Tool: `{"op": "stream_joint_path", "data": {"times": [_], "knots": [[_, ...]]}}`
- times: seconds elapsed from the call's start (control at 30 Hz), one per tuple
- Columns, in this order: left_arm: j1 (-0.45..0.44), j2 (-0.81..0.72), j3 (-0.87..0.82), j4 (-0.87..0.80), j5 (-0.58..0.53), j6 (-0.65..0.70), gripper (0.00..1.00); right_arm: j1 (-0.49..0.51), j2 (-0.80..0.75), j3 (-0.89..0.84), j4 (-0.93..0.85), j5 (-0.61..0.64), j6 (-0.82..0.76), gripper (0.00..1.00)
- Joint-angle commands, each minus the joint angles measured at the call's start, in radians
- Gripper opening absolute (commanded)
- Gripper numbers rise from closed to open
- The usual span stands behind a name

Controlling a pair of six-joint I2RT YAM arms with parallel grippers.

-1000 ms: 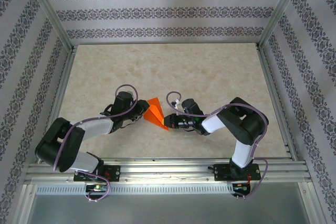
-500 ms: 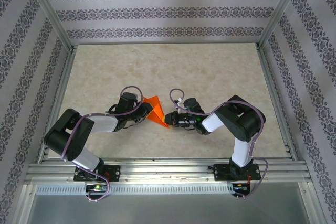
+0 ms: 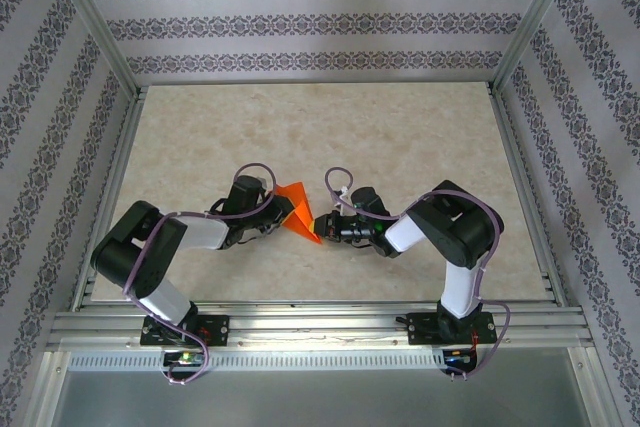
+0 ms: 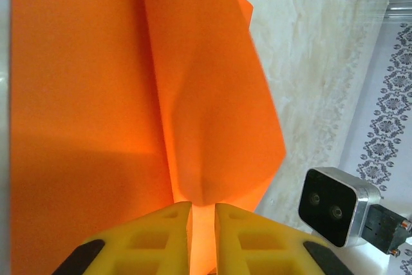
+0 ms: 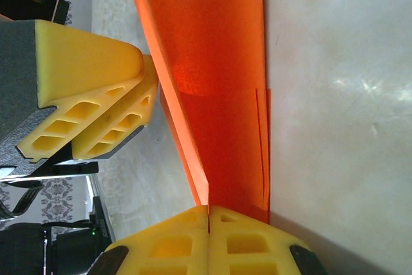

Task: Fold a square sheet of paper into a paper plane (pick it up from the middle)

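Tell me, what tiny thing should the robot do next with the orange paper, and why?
Probably squeeze the left gripper fully shut. Its jaws show a thin slit with the orange paper inside, so the hold there looks loose, while the right gripper has its jaws pinched tight on the paper's edge.

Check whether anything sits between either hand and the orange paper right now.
Nothing visible does. The right hand is shut on one end of the orange paper, and the left hand straddles its opposite edge with a narrow gap between its fingers; whether they pinch it yet is unclear.
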Motion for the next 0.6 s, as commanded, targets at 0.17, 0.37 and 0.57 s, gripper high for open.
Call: {"op": "stream_joint_path", "data": {"times": [0.17, 0.37, 0.57], "knots": [[-0.012, 0.058, 0.06, 0.045, 0.02, 0.035, 0.09, -0.01, 0.027, -0.009, -0.006, -0.018, 0.014, 0.0], [-0.012, 0.099, 0.06, 0.078, 0.015, 0.022, 0.09, -0.014, 0.036, -0.008, 0.001, -0.022, 0.026, 0.0], [-0.013, 0.12, 0.062, 0.107, 0.018, 0.012, 0.09, -0.018, 0.043, -0.006, -0.003, -0.026, 0.03, 0.0]]}}
